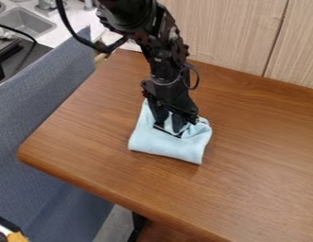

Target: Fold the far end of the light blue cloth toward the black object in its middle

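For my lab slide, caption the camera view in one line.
A black WidowX 250 arm, its gripper down against a folded light-blue cloth on a wood-grain table.

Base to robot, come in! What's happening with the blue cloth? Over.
End effector open, down at the cloth. Cloth folded on wooden table, rumpled near end effector. Arm hides part of cloth. Over.

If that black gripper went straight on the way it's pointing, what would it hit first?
The gripper would meet the light blue cloth first, then probably the wooden table beneath. It already seems to touch the cloth, though depth is hard to judge.
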Tool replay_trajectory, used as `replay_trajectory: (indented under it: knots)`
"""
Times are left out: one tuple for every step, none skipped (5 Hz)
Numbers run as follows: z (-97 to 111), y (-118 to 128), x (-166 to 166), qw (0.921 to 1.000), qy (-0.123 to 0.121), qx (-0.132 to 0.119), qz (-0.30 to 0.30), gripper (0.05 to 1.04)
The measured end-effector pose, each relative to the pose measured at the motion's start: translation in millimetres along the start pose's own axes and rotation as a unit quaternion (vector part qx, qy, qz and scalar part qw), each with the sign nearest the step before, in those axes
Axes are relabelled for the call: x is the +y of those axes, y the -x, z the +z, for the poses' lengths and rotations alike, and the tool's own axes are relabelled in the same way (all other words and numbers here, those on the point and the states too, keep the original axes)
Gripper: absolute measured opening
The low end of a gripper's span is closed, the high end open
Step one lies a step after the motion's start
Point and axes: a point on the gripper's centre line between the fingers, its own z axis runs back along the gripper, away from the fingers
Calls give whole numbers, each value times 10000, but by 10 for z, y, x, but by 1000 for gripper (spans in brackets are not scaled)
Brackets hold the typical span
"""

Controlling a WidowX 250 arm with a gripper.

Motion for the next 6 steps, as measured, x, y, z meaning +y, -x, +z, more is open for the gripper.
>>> replay_trajectory:
  knots:
    - [76, -76, -55, 9999, -30, -43, -107, 992]
    - [174, -140, -74, 9997, -33, -136, -187, 1003]
    - [218, -181, -96, 9997, 40, -155, -197, 999]
    - [421, -283, -95, 9993, 65, -264, -238, 999]
    - [755, -399, -114, 9983, 138, -515, -218, 999]
    - [881, -414, -118, 9981, 143, -555, -217, 999]
